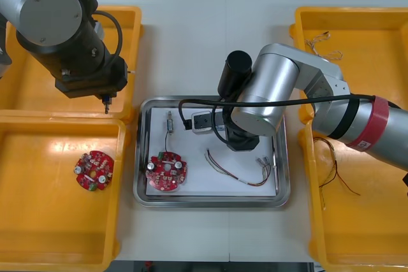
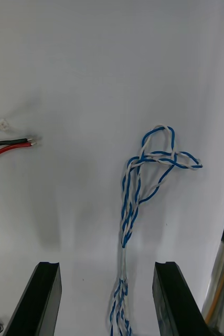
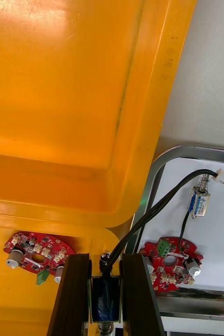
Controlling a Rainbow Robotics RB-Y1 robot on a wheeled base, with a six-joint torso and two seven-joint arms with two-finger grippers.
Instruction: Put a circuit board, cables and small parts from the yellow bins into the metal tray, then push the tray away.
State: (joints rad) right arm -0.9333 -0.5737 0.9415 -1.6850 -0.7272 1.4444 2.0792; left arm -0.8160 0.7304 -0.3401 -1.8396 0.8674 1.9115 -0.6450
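On the light bench [image 1: 191, 30], right hand [image 2: 106, 270] is spread over the blue-white cable [image 2: 138, 184] in the metal tray [image 1: 210, 200], left hand [image 3: 105, 260] is pinching a small metal part [image 3: 104, 300].

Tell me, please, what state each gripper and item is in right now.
Left gripper: shut on a small metal part.
Right gripper: open, over the shiny metal tray.
Twisted blue and white cable: lying loose in the tray.
Round red circuit board: flat in the tray.

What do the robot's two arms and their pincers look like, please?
The left arm and right arm are silver cylinders with black housings and black wiring; the right wears a red band. The left pincer and right pincer have flat black fingers.
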